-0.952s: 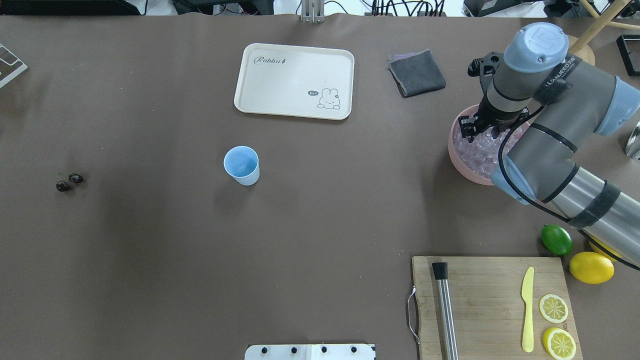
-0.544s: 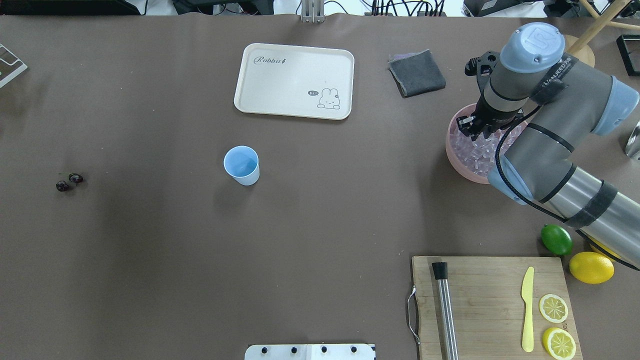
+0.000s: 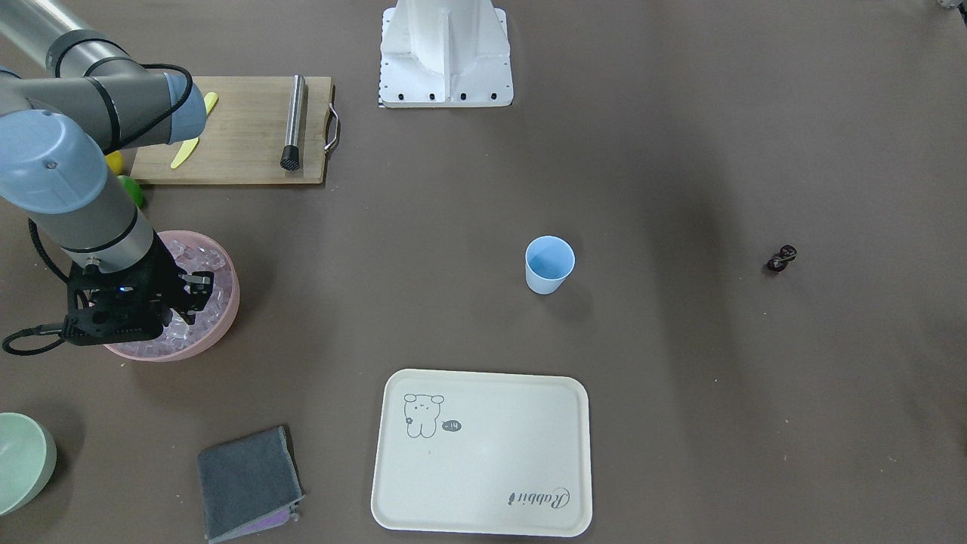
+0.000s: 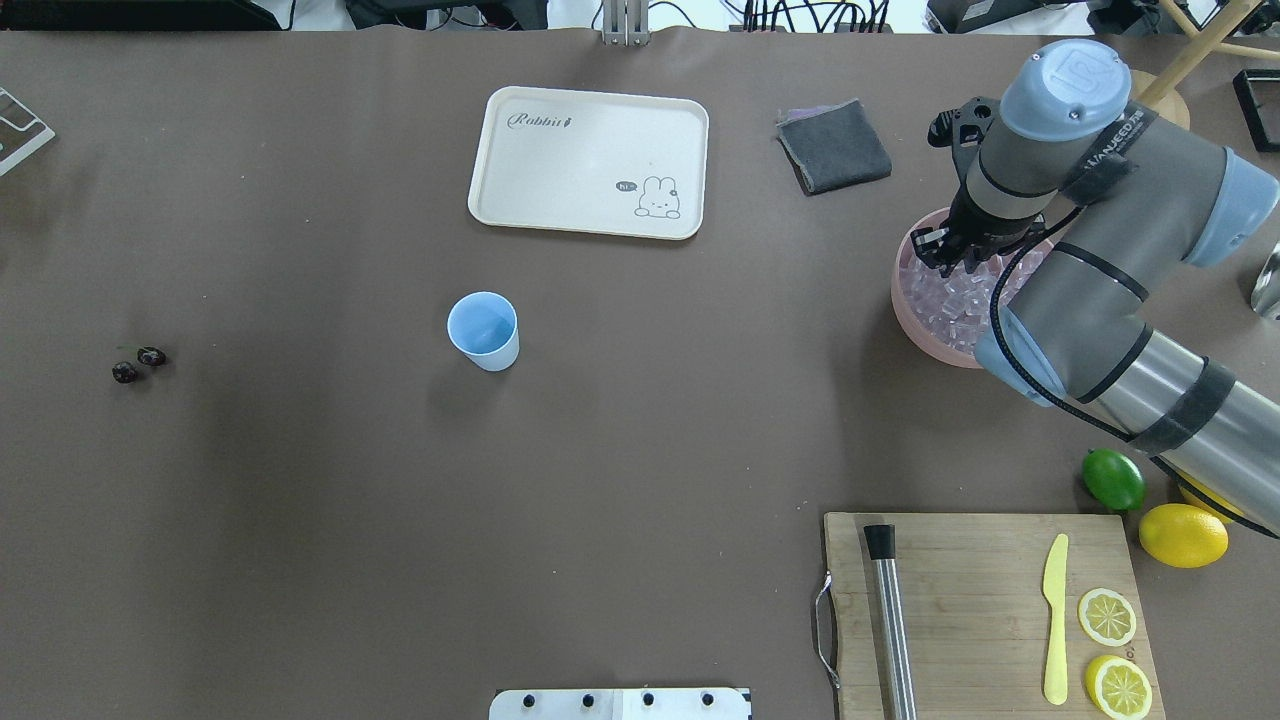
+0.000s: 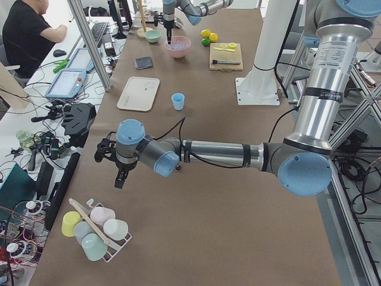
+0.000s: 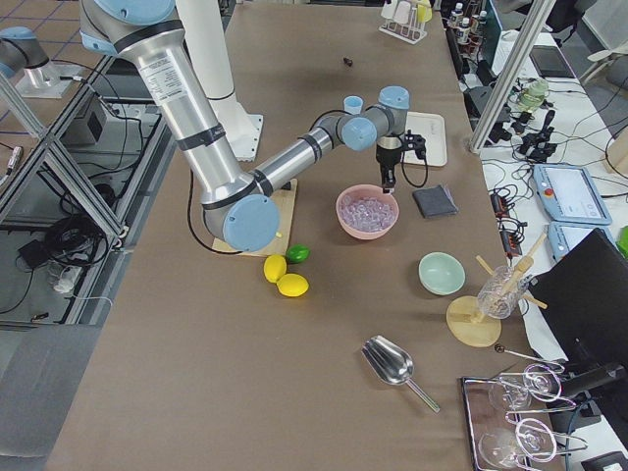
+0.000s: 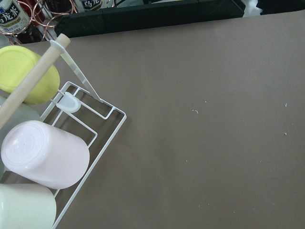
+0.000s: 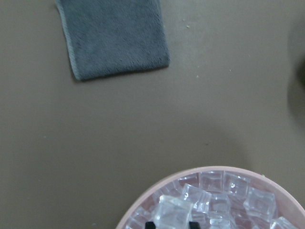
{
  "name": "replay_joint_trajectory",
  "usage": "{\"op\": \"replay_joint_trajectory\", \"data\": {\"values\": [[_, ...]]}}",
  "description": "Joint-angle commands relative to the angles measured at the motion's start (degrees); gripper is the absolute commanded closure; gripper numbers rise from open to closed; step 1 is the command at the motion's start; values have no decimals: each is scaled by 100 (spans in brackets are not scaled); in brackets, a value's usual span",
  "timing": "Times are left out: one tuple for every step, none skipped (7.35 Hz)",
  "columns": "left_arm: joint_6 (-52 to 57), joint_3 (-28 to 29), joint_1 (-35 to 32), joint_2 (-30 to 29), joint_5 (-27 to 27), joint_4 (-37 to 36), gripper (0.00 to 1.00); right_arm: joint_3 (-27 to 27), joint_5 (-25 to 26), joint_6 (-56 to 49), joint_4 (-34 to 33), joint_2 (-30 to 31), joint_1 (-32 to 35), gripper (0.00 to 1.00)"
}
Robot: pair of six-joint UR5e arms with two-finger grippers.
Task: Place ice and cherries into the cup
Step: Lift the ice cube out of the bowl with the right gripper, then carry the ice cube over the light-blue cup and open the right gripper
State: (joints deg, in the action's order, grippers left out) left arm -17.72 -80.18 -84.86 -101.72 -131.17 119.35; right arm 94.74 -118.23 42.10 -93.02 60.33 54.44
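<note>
The light-blue cup (image 4: 483,330) stands upright in the middle of the table. The cherries (image 4: 138,364) lie far to its left, on my left side. Ice (image 4: 945,300) fills a pink bowl (image 4: 915,320) at the right. My right gripper (image 4: 950,255) hangs over the bowl's far part. In the right wrist view its dark fingertips (image 8: 150,224) are shut on one ice cube (image 8: 174,212), which is above the pile. My left gripper (image 5: 119,179) shows only in the exterior left view, off the table's left end, and I cannot tell its state.
A cream tray (image 4: 590,160) and a grey cloth (image 4: 833,146) lie at the far side. A cutting board (image 4: 980,600) with a muddler, knife and lemon slices sits near right, beside a lime (image 4: 1113,479) and a lemon (image 4: 1183,535). A wire rack (image 7: 90,124) of cups lies under my left wrist.
My right arm has shifted slightly toward the far side over the pink bowl and lifted a little. The cup and cherries have not moved.
</note>
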Motion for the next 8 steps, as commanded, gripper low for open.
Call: {"op": "replay_joint_trajectory", "data": {"values": [[-12, 3, 4, 3, 4, 0, 2, 0, -139, 1084, -320, -764, -195, 79], [-12, 3, 4, 3, 4, 0, 2, -95, 227, 1385, -879, -1395, -623, 79], [-30, -41, -4, 3, 4, 0, 2, -384, 570, 2119, -1033, -1984, -1115, 79], [-38, -93, -13, 12, 4, 0, 2, -943, 730, 2692, -1034, -2686, -1459, 79], [-39, -94, -5, 3, 4, 0, 2, -1688, 1027, 3150, -991, -3415, -1802, 79], [-99, -94, -4, 3, 4, 0, 2, -2061, 1100, 3425, -903, -3945, -2084, 79], [-152, -94, -4, 3, 4, 0, 2, -2404, 1301, 3558, -372, -4115, -2269, 78], [-153, -103, -4, 3, 4, 0, 2, -2669, 1529, 3620, 138, -4091, -2436, 78]]}}
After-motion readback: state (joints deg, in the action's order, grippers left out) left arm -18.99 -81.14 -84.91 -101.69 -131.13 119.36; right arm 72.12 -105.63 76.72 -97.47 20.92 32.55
